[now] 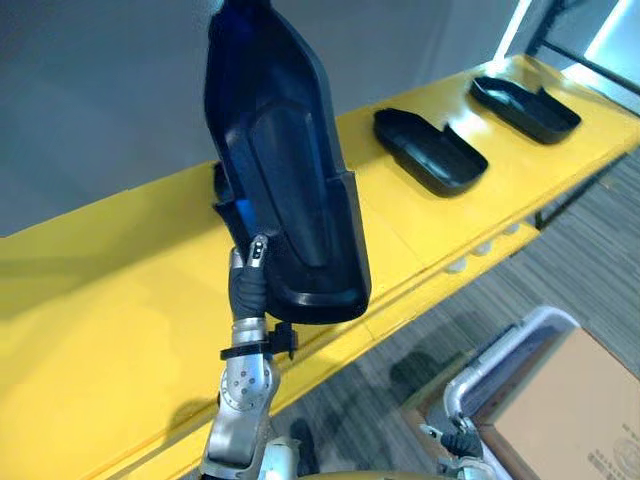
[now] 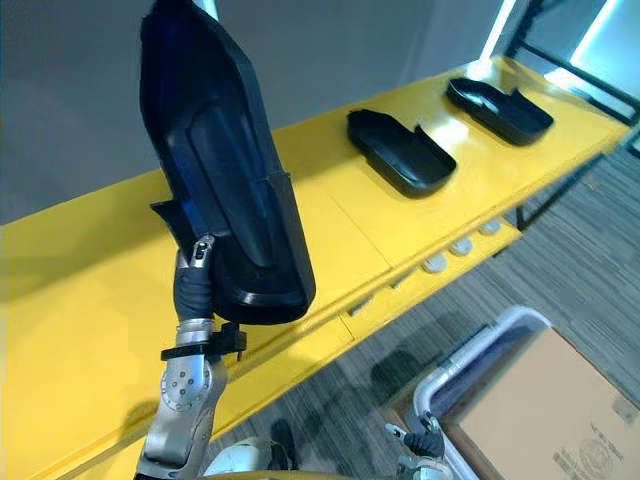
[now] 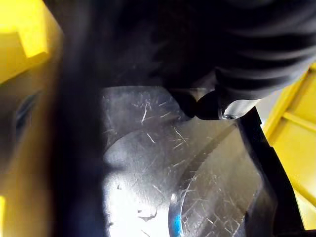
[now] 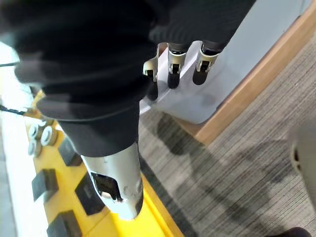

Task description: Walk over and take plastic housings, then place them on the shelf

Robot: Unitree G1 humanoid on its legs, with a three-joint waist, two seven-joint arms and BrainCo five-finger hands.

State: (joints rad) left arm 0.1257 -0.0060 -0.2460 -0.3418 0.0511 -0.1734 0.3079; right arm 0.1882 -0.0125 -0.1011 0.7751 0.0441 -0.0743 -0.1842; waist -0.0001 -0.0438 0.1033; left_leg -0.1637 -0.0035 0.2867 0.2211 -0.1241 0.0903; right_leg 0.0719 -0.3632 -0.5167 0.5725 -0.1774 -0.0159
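Scratched housing [image 3: 148,163], apparently in left hand [image 1: 250,280]'s grip

Top of housing [image 1: 285,170] cropped — left robot hand [image 1: 250,282] partly hidden behind it.

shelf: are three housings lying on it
Yes, the near housing, far housing and one mostly hidden behind the held one lie there; the left robot hand holds a fourth housing.

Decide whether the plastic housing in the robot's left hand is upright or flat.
Upright: the plastic housing stands on end, gripped at its lower end by the left hand.
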